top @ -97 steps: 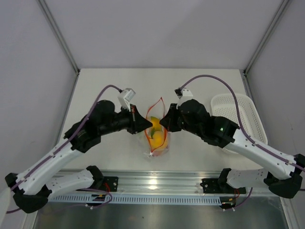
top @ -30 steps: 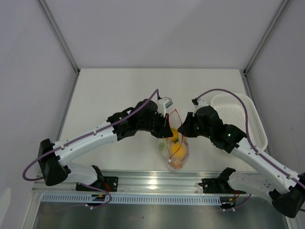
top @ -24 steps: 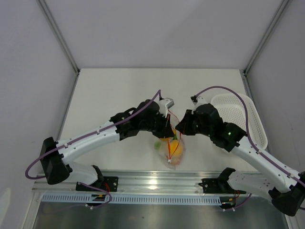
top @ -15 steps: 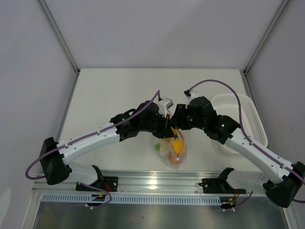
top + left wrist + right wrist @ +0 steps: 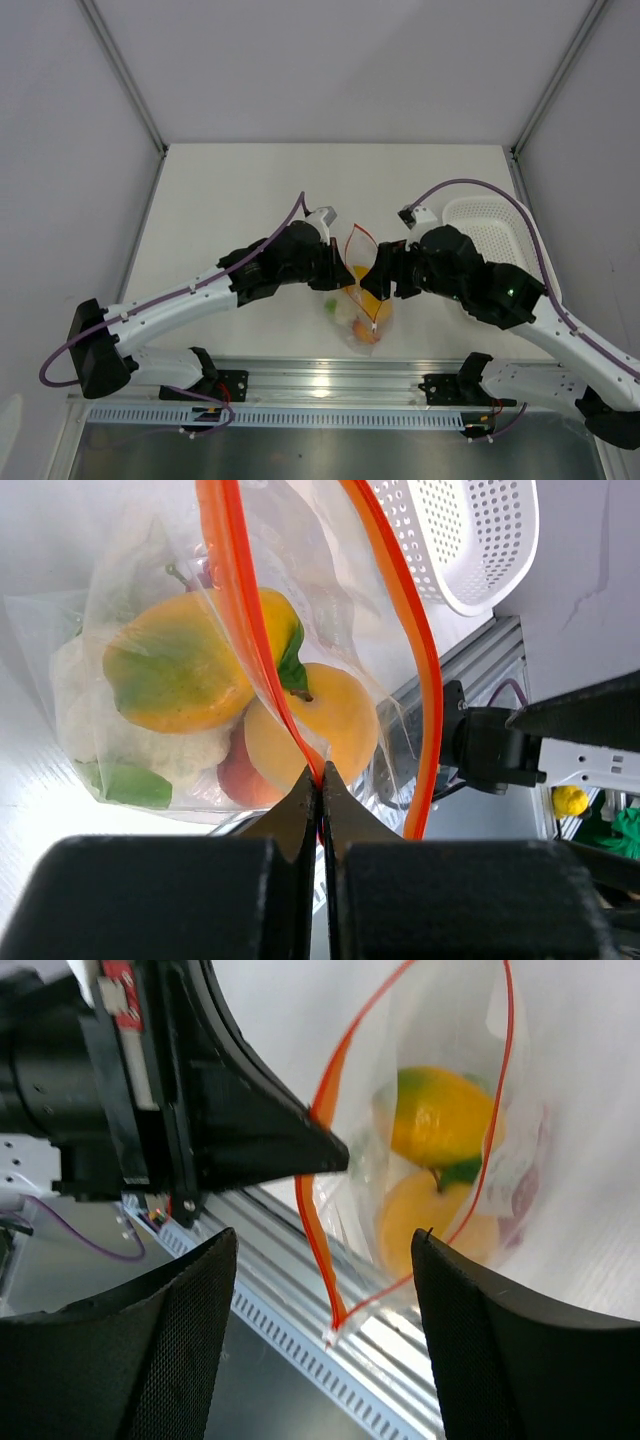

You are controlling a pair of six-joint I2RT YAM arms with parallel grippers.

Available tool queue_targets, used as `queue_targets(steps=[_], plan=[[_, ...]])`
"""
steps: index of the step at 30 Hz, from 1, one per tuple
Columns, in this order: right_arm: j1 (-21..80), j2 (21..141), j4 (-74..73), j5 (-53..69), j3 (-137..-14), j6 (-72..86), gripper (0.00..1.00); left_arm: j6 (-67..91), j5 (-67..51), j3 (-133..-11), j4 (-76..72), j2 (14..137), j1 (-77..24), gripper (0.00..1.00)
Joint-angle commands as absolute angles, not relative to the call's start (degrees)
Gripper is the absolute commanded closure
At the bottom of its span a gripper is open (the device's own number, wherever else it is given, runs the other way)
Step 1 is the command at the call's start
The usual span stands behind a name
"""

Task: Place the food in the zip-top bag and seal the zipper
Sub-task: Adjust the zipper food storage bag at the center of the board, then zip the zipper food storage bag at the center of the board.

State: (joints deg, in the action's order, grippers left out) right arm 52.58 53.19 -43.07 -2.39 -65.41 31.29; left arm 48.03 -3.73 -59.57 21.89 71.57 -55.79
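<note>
The clear zip-top bag (image 5: 362,318) hangs just above the table's near edge with its mouth open. Inside is the food (image 5: 176,674): two orange-yellow fruits with green leaves, a white-green vegetable piece and something red. My left gripper (image 5: 321,776) is shut on one side of the red-orange zipper (image 5: 236,600), seen from above as the left gripper (image 5: 338,272). My right gripper (image 5: 322,1250) is open, fingers (image 5: 180,1345) wide on either side of the zipper strip (image 5: 316,1210) without touching it. From above the right gripper (image 5: 372,283) sits just right of the bag.
A white perforated basket (image 5: 497,238) stands at the table's right side, close behind the right arm. The metal rail (image 5: 330,385) of the table's near edge runs just below the bag. Purple cables loop over both arms.
My right gripper has opened, let go of the bag's mouth and drawn back slightly to the right. The left gripper has kept its hold on the zipper and shifted a little right.
</note>
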Motion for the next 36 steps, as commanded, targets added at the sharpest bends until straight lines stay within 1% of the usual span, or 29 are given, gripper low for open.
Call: queue_targets(steps=[1,4,6,11,14,22,24,28,33,34,36], plan=[[55.54,53.61,-50.61,-7.55,-69.07,32.43,0.27,50.62,-1.93,-61.43,21.62,71.1,-55.55,0.99],[58.88,54.93,-55.18,-11.15,-71.79,34.18,0.26,50.8,-1.85,-61.61,21.53,70.93,-55.55,0.99],[60.29,55.46,-57.29,-12.74,-72.51,35.41,0.27,50.54,-1.58,-61.7,21.71,70.93,-55.55,0.99],[62.66,57.21,-60.64,-12.4,-71.81,38.84,0.42,50.27,-0.88,-63.54,24.42,71.45,-55.55,0.99],[65.02,58.44,-59.94,-11.77,-70.58,40.51,0.47,50.18,-1.05,-63.63,24.35,71.46,-55.55,0.99],[71.98,61.87,-58.28,-16.7,-67.77,44.21,0.53,51.15,-2.11,-62.32,22.68,71.19,-55.72,0.99],[72.86,63.01,-58.97,-18.71,-67.85,45.43,0.57,51.41,-2.11,-62.23,22.94,71.45,-55.72,0.99],[75.93,64.16,-61.17,-24.24,-67.76,48.77,0.6,52.47,-2.81,-61.17,21.36,71.72,-55.72,1.0],[76.82,66.0,-61.7,-27.94,-67.5,50.01,0.63,52.38,-3.51,-60.83,21.54,71.81,-55.72,0.99],[76.82,66.18,-61.61,-28.65,-67.33,49.92,0.65,52.21,-3.69,-60.56,20.75,71.37,-55.72,0.99],[76.9,66.71,-61.52,-30.75,-67.24,50.1,0.74,51.95,-3.34,-60.12,21.35,71.1,-55.72,0.99]])
